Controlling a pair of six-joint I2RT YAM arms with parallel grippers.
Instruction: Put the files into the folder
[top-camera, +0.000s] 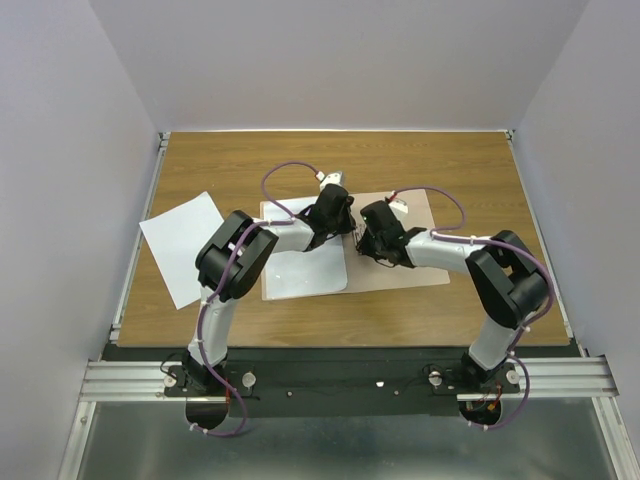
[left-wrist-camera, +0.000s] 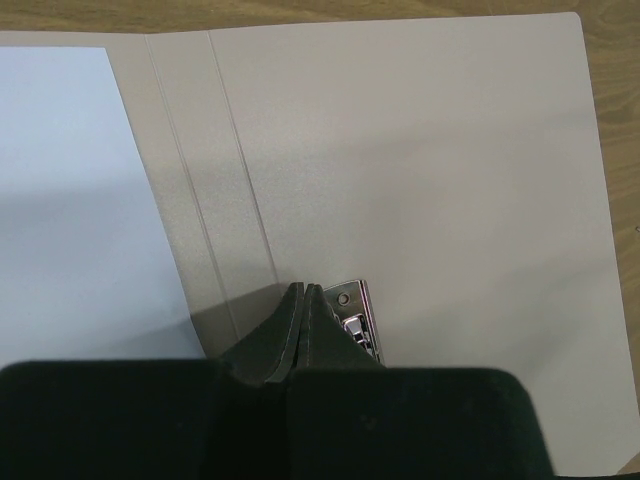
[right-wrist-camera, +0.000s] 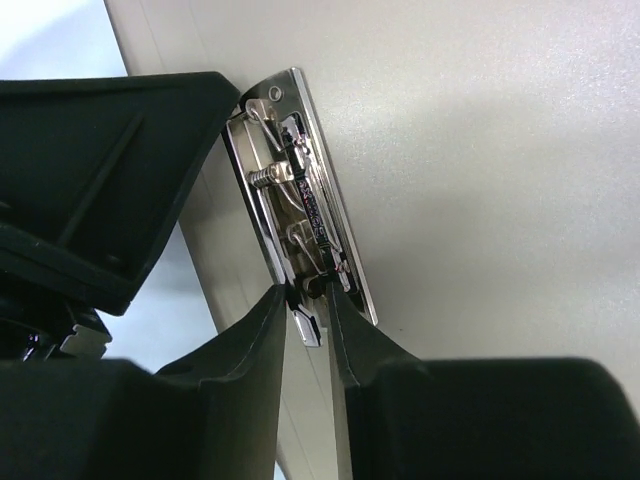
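Both pairs of jaws meet over the fold of the open folder (top-camera: 400, 280) seen from above, likely to work its clip. One file (top-camera: 305, 275) lies on the leaf left of them, and a second file (top-camera: 180, 245) lies further left on the table (top-camera: 450, 160): two files, one folder.

In the left wrist view, the left jaws are pressed together and empty, just beside the single metal clip (left-wrist-camera: 357, 318), probably steadying the fold.

In the right wrist view, the right jaws are opening around the clip's lever tab (right-wrist-camera: 307, 325), seemingly to let it go.
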